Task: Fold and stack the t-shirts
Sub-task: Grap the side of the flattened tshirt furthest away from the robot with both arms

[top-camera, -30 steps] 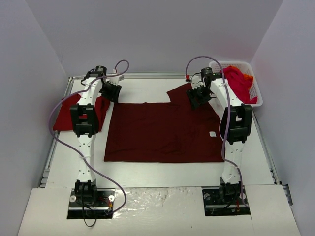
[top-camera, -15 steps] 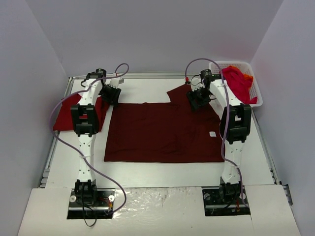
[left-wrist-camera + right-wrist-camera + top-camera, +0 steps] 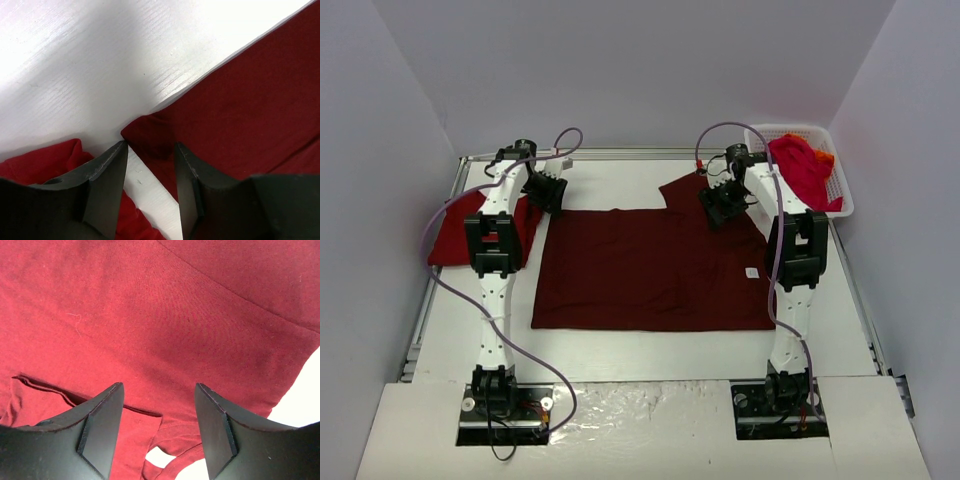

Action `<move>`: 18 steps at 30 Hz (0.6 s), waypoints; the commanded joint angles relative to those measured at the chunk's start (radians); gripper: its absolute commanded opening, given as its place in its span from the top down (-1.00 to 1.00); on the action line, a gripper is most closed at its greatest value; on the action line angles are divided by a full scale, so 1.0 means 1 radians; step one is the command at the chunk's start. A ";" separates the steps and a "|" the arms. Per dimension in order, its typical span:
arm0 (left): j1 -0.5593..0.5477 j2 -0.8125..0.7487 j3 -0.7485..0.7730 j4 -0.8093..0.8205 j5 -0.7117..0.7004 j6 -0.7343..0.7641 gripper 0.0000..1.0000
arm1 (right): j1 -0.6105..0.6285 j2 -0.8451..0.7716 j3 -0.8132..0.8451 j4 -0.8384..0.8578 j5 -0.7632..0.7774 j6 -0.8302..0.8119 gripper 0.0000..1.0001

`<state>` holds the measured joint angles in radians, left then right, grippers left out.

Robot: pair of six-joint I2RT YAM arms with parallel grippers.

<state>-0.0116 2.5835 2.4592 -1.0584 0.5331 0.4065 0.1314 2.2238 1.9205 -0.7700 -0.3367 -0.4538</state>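
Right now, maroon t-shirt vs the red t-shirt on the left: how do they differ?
The maroon t-shirt is darker, the red t-shirt brighter. The maroon t-shirt lies spread flat in the middle; the red t-shirt sits compact, seemingly folded, at the left edge. The maroon t-shirt covers far more surface than the red t-shirt. Both are plain-coloured cloth.

Finding no readable text, brand, number or sign in any of the three views. Noticing only a small white tag (image 3: 752,272) lying on the dark maroon t-shirt (image 3: 650,270), at about three o'clock from the cloth's middle in the top view. Failing to make out any print on it, being far too small.
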 commanded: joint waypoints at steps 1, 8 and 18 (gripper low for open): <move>0.001 0.010 0.040 -0.022 0.024 -0.008 0.19 | 0.002 0.008 0.000 -0.035 0.018 -0.014 -0.08; -0.013 0.017 0.032 -0.008 -0.021 -0.014 0.33 | 0.004 0.011 -0.002 -0.037 0.025 -0.019 -0.08; -0.024 0.012 -0.026 -0.008 -0.085 -0.009 0.95 | 0.004 0.011 0.008 -0.038 0.047 -0.022 -0.09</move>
<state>-0.0280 2.5916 2.4611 -1.0470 0.4812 0.3874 0.1318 2.2295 1.9202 -0.7700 -0.3122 -0.4664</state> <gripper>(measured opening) 0.034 0.545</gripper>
